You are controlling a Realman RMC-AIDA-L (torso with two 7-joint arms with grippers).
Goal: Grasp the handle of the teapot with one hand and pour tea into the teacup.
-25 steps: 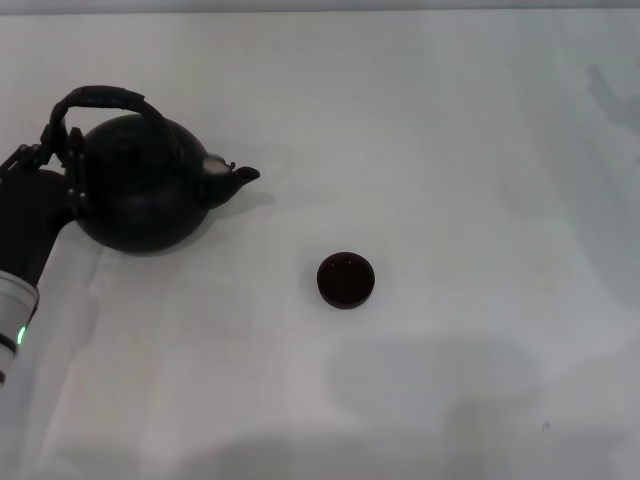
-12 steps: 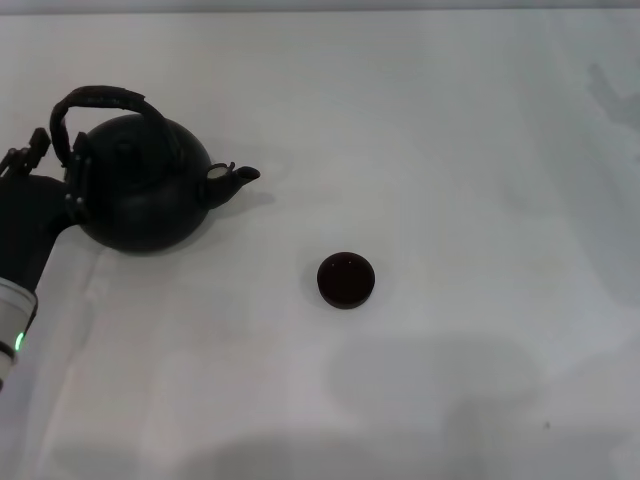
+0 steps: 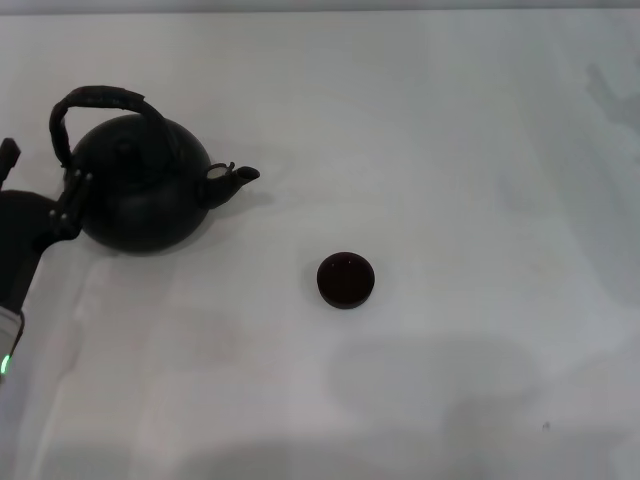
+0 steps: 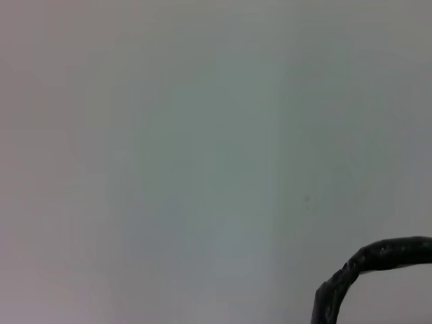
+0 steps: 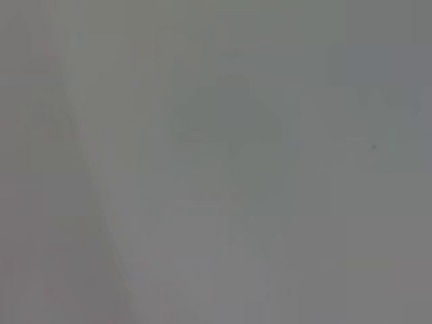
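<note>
One pincer, the left pincer (image 3: 40, 195), stood spread just left of the teapot (image 3: 140, 185), below its handle (image 3: 95, 100); the right was unseen.

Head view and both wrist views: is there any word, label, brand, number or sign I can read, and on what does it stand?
None. No readable text appears in any view.
The round matte-black teapot, its dark wrapped hoop handle and the small dark handleless teacup carry no marking that shows.
The white table is blank.
The left claw shows no lettering; only a green light glows on its arm.
The right wrist view shows only plain surface.
</note>
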